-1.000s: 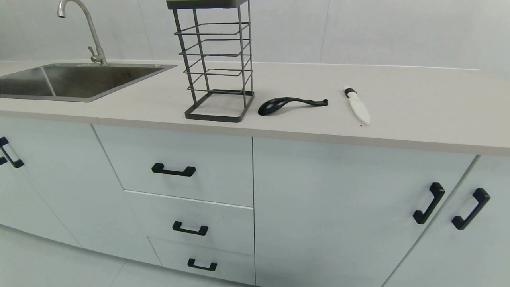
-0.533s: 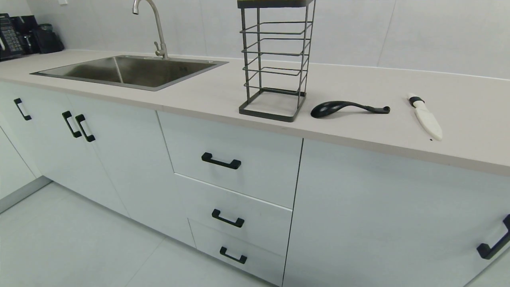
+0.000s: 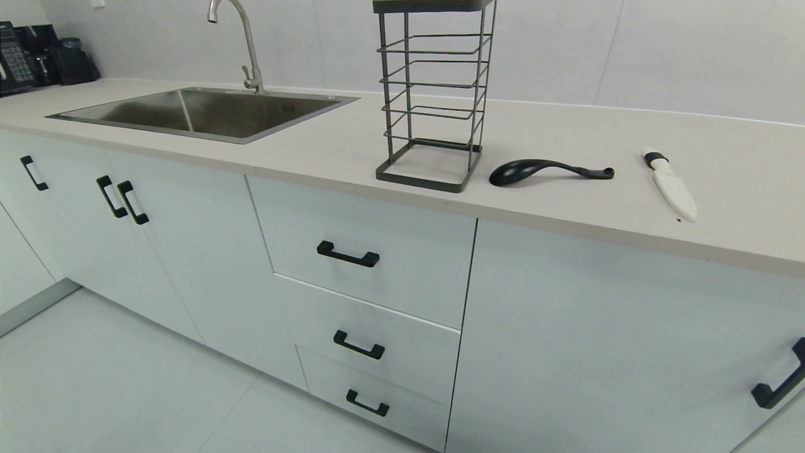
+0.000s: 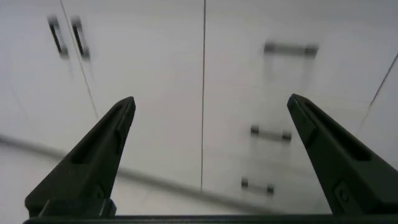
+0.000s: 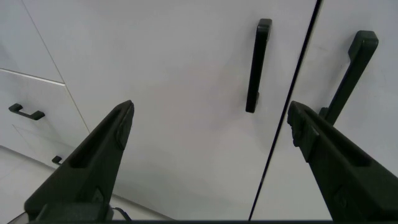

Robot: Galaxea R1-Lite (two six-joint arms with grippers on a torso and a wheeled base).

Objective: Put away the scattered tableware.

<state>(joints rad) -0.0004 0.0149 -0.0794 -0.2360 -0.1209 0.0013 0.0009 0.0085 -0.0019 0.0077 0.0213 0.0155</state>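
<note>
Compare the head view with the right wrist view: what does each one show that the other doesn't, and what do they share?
Only the head view: the countertop with the sink, faucet, wire rack, black spoon and white knife lying apart from each other.
Only the right wrist view: the right gripper, jaws open, holding nothing, facing a cabinet door.
Both: white cabinet fronts with black handles, including drawer pulls.

The left gripper [image 4: 211, 102] is seen with its two dark fingers [image 4: 99, 149] spread wide, and nothing is held between them. Behind it white cabinet fronts [image 4: 155, 74] are shown, with two vertical door handles [image 4: 67, 37], three drawer handles [image 4: 270, 133] and the floor [image 4: 155, 199] below.
</note>
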